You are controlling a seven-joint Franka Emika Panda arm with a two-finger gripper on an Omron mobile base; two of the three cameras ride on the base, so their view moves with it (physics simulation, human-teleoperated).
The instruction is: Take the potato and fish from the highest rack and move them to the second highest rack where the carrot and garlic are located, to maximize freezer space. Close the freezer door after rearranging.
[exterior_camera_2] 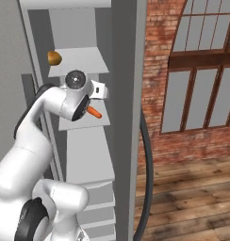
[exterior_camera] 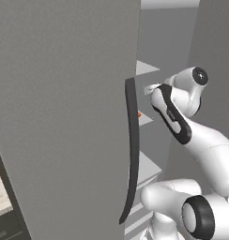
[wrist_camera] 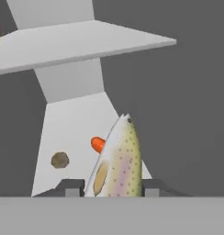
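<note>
1. Nearest the hand camera, the dark two-finger gripper point(wrist_camera: 113, 186) is clamped on a speckled cream-and-pink fish point(wrist_camera: 118, 158), which rises upright between the finger tips point(wrist_camera: 71, 187) with its head tilted away. My judgement: the grip sits low on a tapered, slick-looking body, so a sudden swing or an early release could let the fish pivot and drop off the front edge of the shelf.

2. Just beyond the fish lies the second highest rack point(wrist_camera: 72, 133), a flat light-grey board. The slim bright-orange carrot point(wrist_camera: 98, 144) rests near its middle, partly hidden behind the fish, and a small brownish rounded lump point(wrist_camera: 60, 159), possibly the garlic, sits toward its left edge. Setting the fish down blindly could shove the carrot or the lump toward an edge; there seems to be bare board at the near right corner.

3. Above, the highest rack point(exterior_camera_2: 77, 61), the topmost light-grey board, carries the rounded golden-brown potato point(exterior_camera_2: 54, 58) midway along its left edge. Sitting so close to the edge, it could roll off if the white arm brushes that rack while rising.

4. The tall matte-grey freezer door point(exterior_camera: 64, 117) with its long dark curved handle point(exterior_camera: 131, 154) stands open beside the arm. Closing it before the arm is clear could trap the elbow.
</note>
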